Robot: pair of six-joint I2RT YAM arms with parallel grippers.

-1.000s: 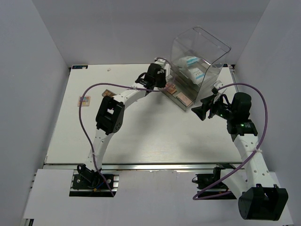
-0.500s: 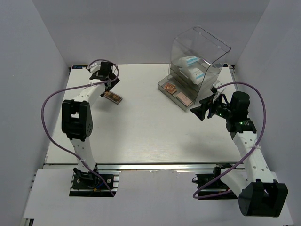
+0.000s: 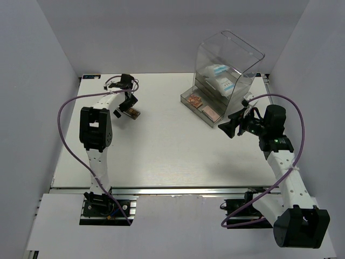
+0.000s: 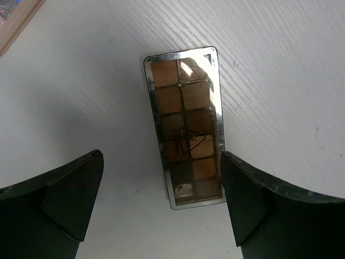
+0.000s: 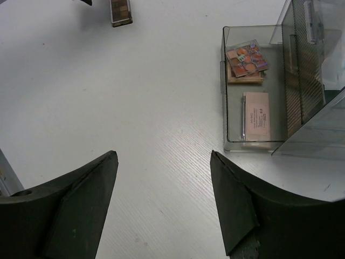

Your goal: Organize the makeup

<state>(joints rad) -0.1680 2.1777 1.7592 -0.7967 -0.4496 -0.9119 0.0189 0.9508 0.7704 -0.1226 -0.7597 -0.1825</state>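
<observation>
Brown palette lies flat on the table, upper left of the top view, between the left gripper's wide jaws, where its thin edges risk skidding or tilting free on closing, while the right gripper hangs wide and empty.

White table, brown palette back left, clear drawer box back right

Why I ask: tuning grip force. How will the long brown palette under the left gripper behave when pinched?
The palette looks flat and rigid, so it probably won't bend. Its shiny rim may slip in a pinch. Lying flush on the table, it likely slides rather than rolls if pushed.
</observation>
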